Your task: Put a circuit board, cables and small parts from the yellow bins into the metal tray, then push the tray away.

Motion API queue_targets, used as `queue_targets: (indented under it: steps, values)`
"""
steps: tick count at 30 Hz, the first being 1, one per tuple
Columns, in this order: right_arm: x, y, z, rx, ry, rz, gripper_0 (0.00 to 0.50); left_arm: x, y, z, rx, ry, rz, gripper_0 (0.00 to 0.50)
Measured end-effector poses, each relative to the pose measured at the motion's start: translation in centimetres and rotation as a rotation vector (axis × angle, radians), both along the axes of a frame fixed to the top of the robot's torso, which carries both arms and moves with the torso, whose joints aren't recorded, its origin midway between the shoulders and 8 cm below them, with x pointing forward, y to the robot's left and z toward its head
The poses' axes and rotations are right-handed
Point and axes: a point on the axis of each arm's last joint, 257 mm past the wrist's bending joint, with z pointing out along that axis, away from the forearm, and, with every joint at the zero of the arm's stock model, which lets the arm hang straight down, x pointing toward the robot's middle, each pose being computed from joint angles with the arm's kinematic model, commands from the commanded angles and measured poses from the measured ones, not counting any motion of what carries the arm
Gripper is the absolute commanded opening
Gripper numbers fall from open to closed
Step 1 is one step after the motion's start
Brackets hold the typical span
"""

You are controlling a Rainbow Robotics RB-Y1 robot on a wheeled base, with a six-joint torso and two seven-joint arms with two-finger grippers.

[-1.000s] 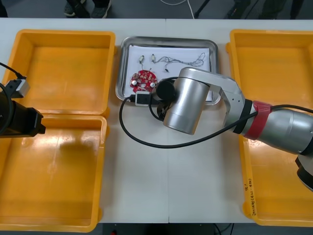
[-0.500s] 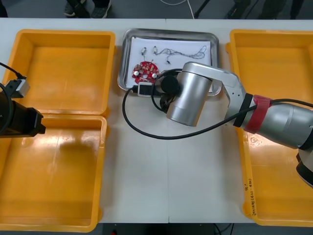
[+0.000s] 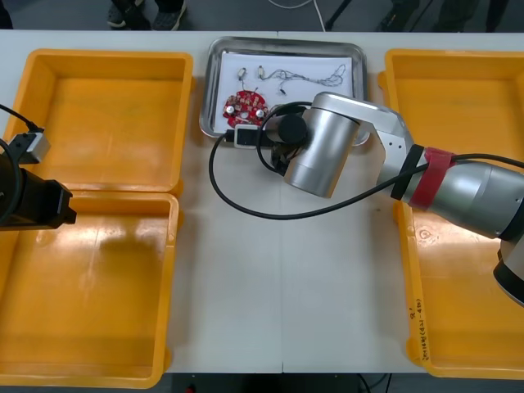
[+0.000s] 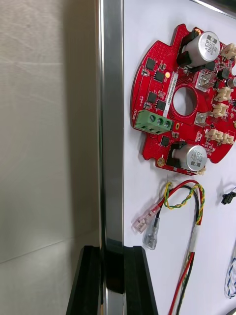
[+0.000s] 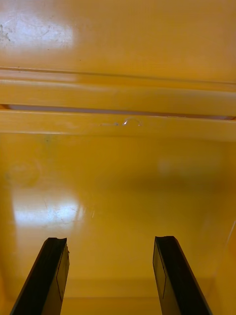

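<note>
Right gripper (image 4: 114, 281) clenched on near rim of metal tray (image 3: 210, 92). Circuit board (image 4: 183, 98) and red and yellow cable (image 4: 189, 197) lie inside tray, just past that rim. Left gripper (image 5: 110, 275) released, parked over yellow bins (image 3: 106, 115) left of tray. Risk: single-point hold may let tray pivot or rim slip free; table's far edge lies close beyond tray. Versus one second ago: tray sits farther away, right arm gone with it

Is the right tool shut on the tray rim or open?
Shut on the tray: the right tool's fingers hug both sides of its rim.
</note>
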Motion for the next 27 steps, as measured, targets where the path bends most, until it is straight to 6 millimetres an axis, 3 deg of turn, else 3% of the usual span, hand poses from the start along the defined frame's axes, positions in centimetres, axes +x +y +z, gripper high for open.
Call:
queue_targets:
  steps: [17,26,27]
  values:
    - [3.4,0.3,1.6,0.032,-0.054,-0.010,0.000,0.0,0.0,0.0,0.000,0.000,0.000,0.500]
    - [3.6,0.4,1.7,0.032,-0.056,-0.010,0.000,0.0,0.0,0.0,0.000,0.000,0.000,0.500]
    - [3.6,0.4,1.7,0.031,-0.056,-0.009,0.029,0.0,0.0,0.0,0.000,0.000,0.000,0.500]
